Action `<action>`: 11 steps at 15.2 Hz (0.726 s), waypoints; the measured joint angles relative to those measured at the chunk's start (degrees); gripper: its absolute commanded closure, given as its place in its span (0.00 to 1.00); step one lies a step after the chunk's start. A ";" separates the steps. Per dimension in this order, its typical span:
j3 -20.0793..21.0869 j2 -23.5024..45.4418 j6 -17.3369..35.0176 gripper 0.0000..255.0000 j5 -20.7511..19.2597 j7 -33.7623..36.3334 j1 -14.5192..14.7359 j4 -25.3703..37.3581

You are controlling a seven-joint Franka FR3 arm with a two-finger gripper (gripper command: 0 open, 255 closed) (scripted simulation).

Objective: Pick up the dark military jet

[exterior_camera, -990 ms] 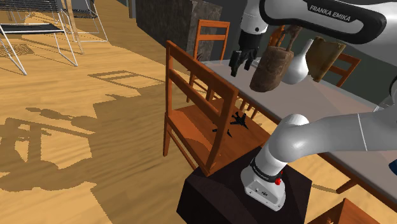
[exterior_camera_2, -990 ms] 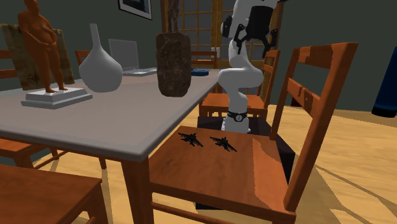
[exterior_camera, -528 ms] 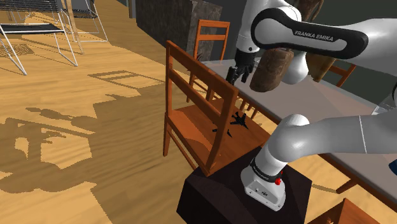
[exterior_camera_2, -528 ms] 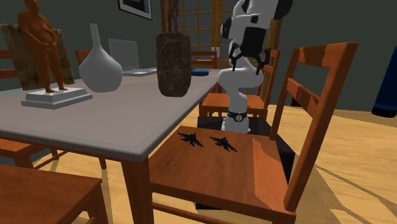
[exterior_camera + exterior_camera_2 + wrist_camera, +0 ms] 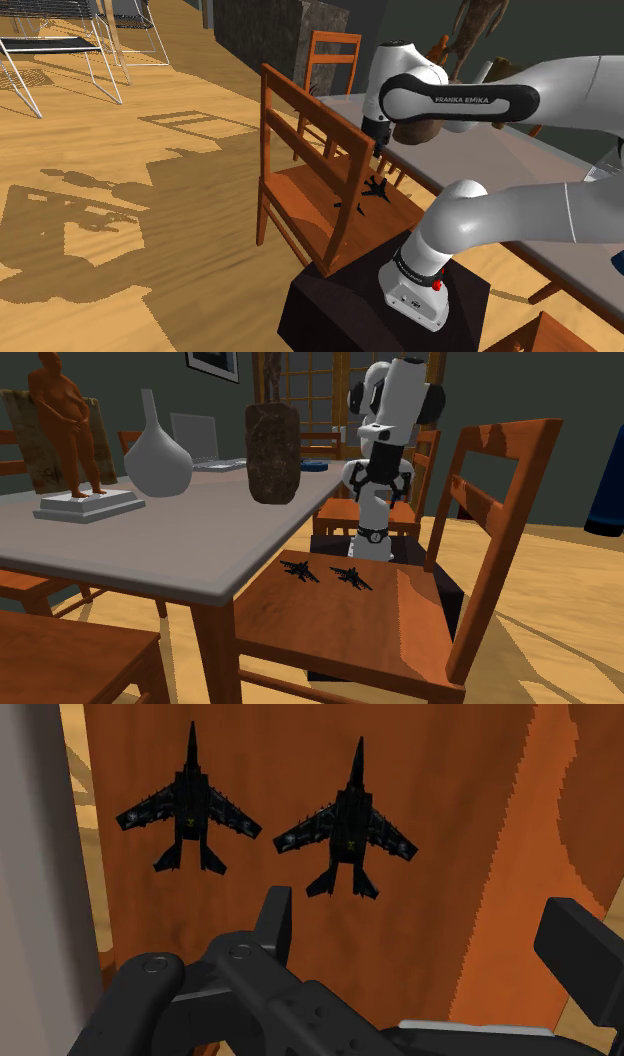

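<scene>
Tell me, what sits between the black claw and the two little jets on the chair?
Nothing: in the wrist view, only bare chair seat separates the open gripper from one dark jet and its twin.

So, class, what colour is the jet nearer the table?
The jet is black, faintly grey-flecked; clearest in the wrist view.

My arm point(image 5: 520, 215) is made of smooth, glossy white shells with rounded shapes, and the joints between them are dark grey. One long dark band point(image 5: 500, 100) carries white lettering point(image 5: 462, 101) that reads FRANKA EMIKA. The white foot point(image 5: 415, 297) has a black ring point(image 5: 412, 268) above it and one small red dot point(image 5: 437, 284). The gripper point(image 5: 425, 914) is all black and blocky, with two round screw heads point(image 5: 155, 965) on its body.
</scene>
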 measured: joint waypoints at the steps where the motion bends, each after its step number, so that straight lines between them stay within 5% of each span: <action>1: -0.36 0.62 1.89 0.00 -0.45 0.15 -0.38 -1.46; 11: -4.06 12.58 25.01 0.00 -6.93 2.64 -6.03 -14.32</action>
